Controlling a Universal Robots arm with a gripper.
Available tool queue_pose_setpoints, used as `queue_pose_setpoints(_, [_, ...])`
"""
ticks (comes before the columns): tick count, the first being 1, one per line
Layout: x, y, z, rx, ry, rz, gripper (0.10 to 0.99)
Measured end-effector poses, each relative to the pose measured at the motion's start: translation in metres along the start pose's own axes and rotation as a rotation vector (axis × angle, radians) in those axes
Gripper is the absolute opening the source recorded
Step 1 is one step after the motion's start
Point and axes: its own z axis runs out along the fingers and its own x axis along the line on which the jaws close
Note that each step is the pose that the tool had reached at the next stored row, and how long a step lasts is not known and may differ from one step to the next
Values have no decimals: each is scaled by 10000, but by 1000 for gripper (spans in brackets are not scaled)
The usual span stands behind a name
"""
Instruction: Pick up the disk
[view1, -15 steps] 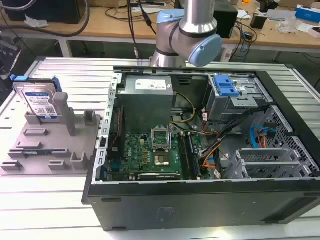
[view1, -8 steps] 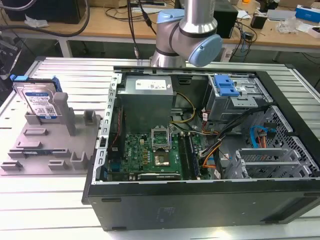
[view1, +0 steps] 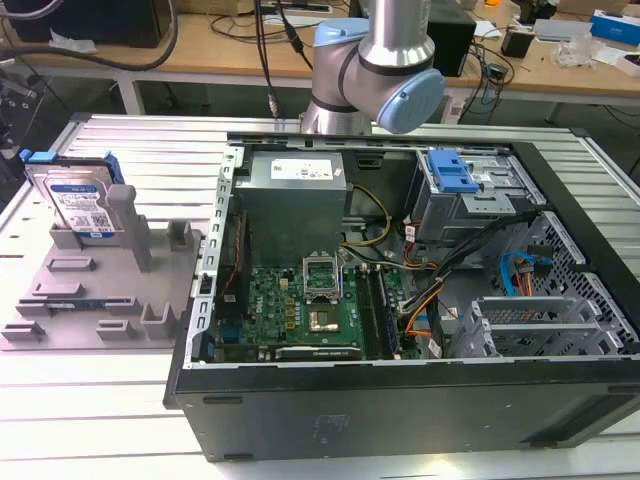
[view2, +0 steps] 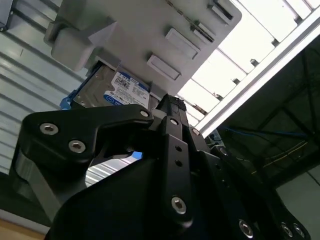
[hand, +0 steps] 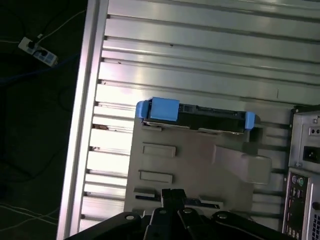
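Disk (view1: 82, 205) stands on edge on a grey plate (view1: 110, 305), to the exterior view's left of a computer case (view1: 400, 420). In the second wrist view its label shows. In the first wrist view the gripper (hand: 172, 194) is clenched on nothing, apart from the disk.

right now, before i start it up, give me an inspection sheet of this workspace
surface: slatted metal table
job's things: disk stands on edge at the back of the grey fixture plate, next to an upright post
clutter: open computer case beside the plate
grippers: gripper above the plate, apart from the disk
cables: coloured wires inside the case; power strip on the floor
surroundings: wooden desks behind the arm
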Motion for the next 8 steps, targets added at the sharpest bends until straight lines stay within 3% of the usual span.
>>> queue_pose_setpoints(4, [0, 0, 0, 1, 41, -1062, 106])
queue_pose_setpoints(8, [0, 0, 1, 2, 97, -2516, 106])
